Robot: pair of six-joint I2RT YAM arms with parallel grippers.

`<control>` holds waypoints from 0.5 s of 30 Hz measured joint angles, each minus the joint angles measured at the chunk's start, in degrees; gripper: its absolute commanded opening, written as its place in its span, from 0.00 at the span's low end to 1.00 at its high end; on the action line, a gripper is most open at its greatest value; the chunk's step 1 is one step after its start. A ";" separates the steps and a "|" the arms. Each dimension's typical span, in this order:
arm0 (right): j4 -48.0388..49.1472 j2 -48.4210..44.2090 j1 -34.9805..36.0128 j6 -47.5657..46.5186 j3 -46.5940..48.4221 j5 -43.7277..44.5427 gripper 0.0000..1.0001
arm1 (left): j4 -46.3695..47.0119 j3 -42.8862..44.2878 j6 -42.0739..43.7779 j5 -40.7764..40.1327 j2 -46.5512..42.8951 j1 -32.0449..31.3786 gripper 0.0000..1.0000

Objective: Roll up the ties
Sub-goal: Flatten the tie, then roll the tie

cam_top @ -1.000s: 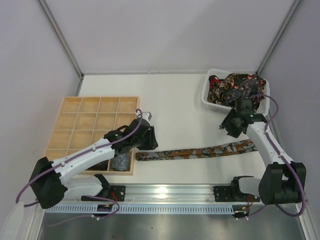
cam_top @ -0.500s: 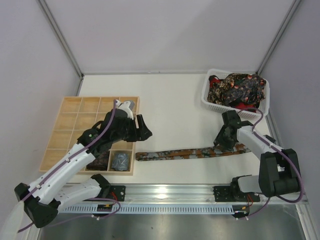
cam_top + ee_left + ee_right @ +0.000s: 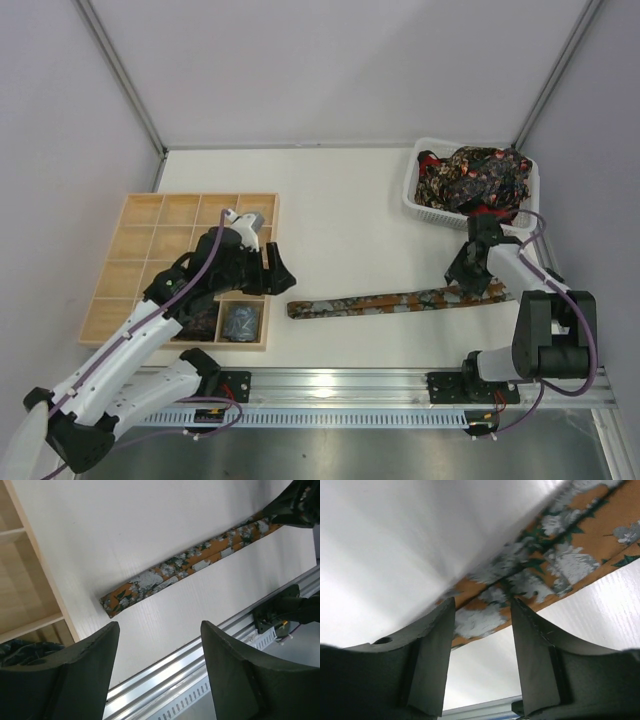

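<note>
One tie (image 3: 395,301), orange-brown with grey and green flecks, lies flat and unrolled across the table; it also runs diagonally through the left wrist view (image 3: 190,560). My left gripper (image 3: 283,272) hovers open just above and left of its left end, by the tray's corner, and its jaws (image 3: 160,625) hold nothing. My right gripper (image 3: 466,280) is at the tie's right end. In the right wrist view the gripper (image 3: 482,602) is open with the tie (image 3: 530,575) just beyond its fingertips. More ties (image 3: 475,175) are heaped in the basket. Dark coils (image 3: 240,322) fill the tray's near cells.
The pale wooden grid tray (image 3: 160,215) lies at the left, its edge close to the left gripper (image 3: 20,580). The white mesh basket (image 3: 412,195) stands at the back right, just behind the right arm. A metal rail (image 3: 340,385) runs along the near edge.
My left gripper rose from the tray's near corner and opened. The right gripper came down from near the basket to the tie's right end. The tie slid slightly right.
</note>
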 measured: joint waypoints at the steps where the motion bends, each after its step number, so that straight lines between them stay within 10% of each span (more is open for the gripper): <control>1: -1.01 0.00 0.94 -0.13 1.16 -0.11 0.56 | 0.02 -0.90 0.52 0.76 0.02 1.01 0.72; 7: -2.75 -0.87 14.75 0.33 11.37 -6.67 0.57 | -0.52 -4.90 2.45 1.86 5.90 5.05 0.73; 15: 12.00 0.83 34.34 8.20 11.52 -18.12 0.29 | 0.94 -8.59 2.86 7.67 8.70 11.37 0.52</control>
